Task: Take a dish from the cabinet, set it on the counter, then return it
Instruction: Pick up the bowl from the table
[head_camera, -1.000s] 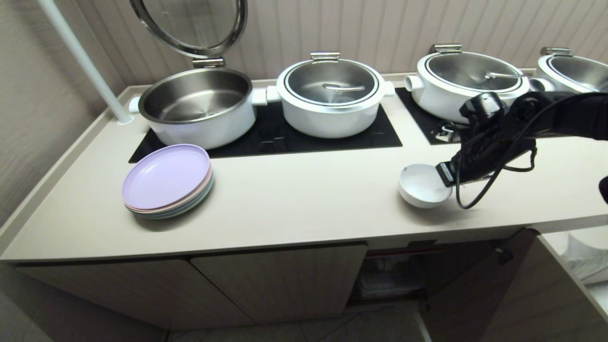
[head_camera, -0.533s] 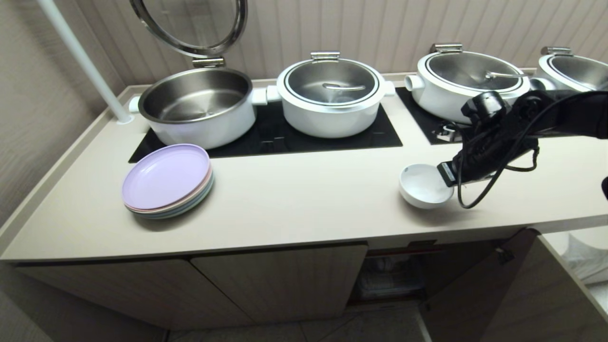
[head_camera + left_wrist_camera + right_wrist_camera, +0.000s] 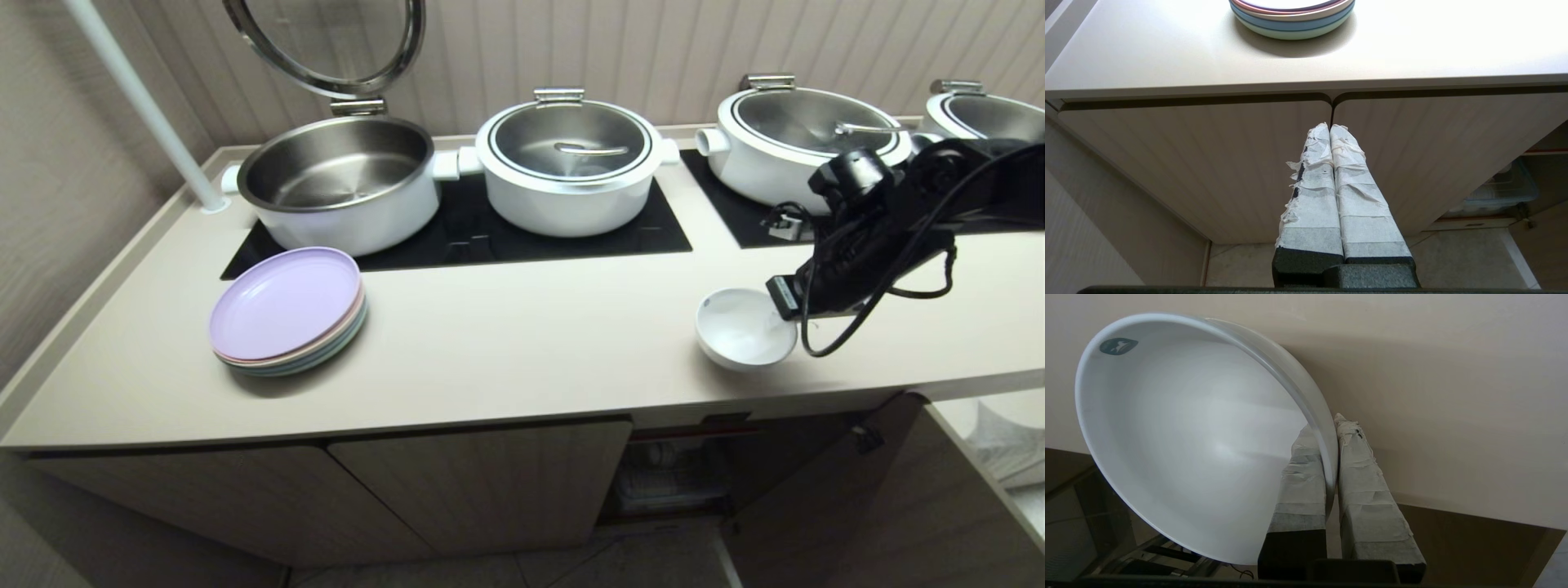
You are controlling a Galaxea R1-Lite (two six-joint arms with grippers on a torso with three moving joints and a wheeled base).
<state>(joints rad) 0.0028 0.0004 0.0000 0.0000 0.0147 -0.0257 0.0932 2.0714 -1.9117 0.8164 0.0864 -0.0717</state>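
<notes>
While the cream-beige worktop (image 3: 522, 343) runs the width of the head view against a pale ribbed wall, two glossy black hob panels (image 3: 490, 233) are set into its far half. On them stand white pots: an open pot (image 3: 339, 184) at 11 o'clock with its round lid raised behind it, a lidded pot (image 3: 569, 167) at 12 o'clock, and two more lidded ones toward 1 and 2 o'clock. A white pole rises from the far left corner. A stack of plates (image 3: 287, 310), lilac on top, lies at 9 o'clock near the open pot.

Below the worktop, the cabinet (image 3: 482, 482) shows two closed ribbed doors at 6 to 7 o'clock; at 5 o'clock a door stands open on a dark interior with a red-edged shelf and a clear container.

At 3 o'clock the right end effector (image 3: 782, 298) pinches the rim of a white bowl (image 3: 743, 327), one taped finger inside and one outside. The bowl is tilted, its lower side just above the worktop near the front edge. The left end effector (image 3: 1330, 130) hangs before the closed doors, fingers pressed together on nothing.

Compared with a second ago, the bowl and the right end effector have shifted slightly toward 4 o'clock, nearer the front edge. Pots and plates have not moved.
</notes>
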